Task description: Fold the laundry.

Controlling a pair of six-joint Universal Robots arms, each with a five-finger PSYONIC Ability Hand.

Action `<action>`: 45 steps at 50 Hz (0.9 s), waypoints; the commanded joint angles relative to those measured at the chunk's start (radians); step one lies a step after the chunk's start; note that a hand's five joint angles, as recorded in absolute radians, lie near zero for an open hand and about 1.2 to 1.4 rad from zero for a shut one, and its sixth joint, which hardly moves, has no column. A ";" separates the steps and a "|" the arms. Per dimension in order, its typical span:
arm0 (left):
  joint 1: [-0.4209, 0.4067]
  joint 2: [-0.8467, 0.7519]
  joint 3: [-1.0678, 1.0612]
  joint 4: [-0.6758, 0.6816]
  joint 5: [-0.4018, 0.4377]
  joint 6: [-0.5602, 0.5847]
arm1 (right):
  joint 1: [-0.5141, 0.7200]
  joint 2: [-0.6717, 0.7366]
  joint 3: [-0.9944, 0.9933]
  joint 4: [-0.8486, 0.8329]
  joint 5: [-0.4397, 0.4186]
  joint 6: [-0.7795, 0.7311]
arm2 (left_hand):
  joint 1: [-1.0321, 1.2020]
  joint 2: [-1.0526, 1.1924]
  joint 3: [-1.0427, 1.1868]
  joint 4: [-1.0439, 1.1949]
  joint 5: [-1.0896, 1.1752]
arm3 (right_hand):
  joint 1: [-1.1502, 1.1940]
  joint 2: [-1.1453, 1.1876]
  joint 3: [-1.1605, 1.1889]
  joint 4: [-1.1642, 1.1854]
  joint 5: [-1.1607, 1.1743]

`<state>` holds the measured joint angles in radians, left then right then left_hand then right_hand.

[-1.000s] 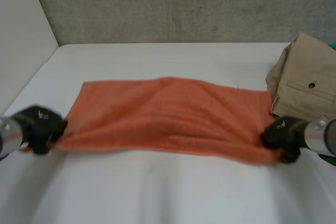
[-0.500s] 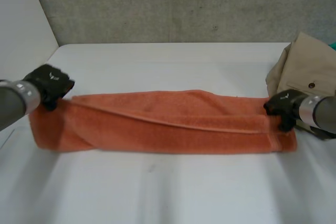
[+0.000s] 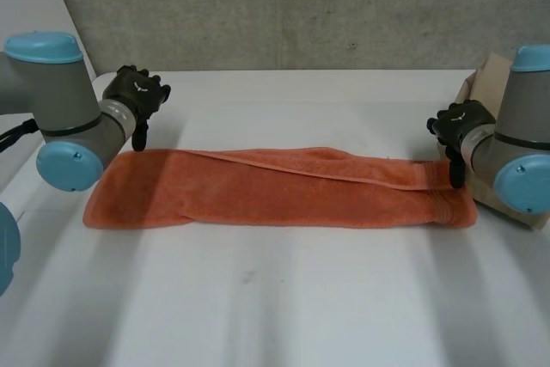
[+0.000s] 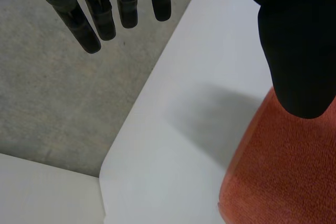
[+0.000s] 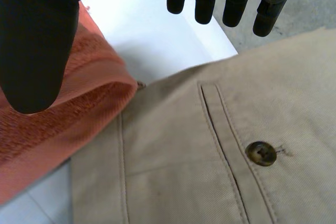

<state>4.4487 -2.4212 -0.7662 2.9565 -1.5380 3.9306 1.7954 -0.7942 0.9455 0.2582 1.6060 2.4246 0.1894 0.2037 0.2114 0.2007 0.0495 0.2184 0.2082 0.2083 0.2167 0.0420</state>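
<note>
Now left hand (image 3: pixel 136 92) and right hand (image 3: pixel 455 121) hover slack-fingered over one towel (image 3: pixel 275 188) beside one tan garment (image 5: pixel 199 171), perhaps trousers.

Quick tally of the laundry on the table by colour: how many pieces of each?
Orange: 1, the towel, lying in a long strip between the arms.
Beige: 1, the garment with a buttoned pocket, at the towel's right end.
Total: 2

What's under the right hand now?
One end of the orange towel and a tan garment with a buttoned pocket lie under the open right hand. What the garment covers cannot be seen.
</note>
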 commanded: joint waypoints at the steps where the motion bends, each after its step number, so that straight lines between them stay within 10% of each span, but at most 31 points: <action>1: 0.012 0.059 -0.064 0.033 0.004 -0.054 | 0.010 -0.106 0.116 -0.016 -0.142 0.031 | -0.015 -0.029 -0.037 -0.026 -0.049 | -0.044 -0.034 -0.034 -0.042 -0.042; 6: 0.014 0.071 -0.116 0.062 0.018 -0.079 | 0.019 -0.067 0.141 -0.059 -0.221 0.034 | -0.015 -0.029 -0.037 -0.026 -0.049 | -0.044 -0.034 -0.034 -0.042 -0.042; 25: -0.005 0.076 -0.173 0.088 0.015 -0.093 | 0.013 0.256 -0.204 -0.461 -0.003 0.126 | -0.015 -0.029 -0.037 -0.026 -0.049 | -0.044 -0.034 -0.034 -0.042 -0.042; 31: -0.003 0.108 -0.209 0.093 0.013 -0.122 | 0.030 0.222 -0.220 -0.347 0.095 0.136 | -0.015 -0.029 -0.037 -0.026 -0.049 | -0.044 -0.034 -0.034 -0.042 -0.042; 45: -0.022 0.186 -0.297 0.107 0.047 -0.152 | -0.036 -0.121 0.182 0.050 -0.067 0.156 | -0.015 -0.029 -0.037 -0.026 -0.049 | -0.032 -0.022 -0.022 -0.030 -0.030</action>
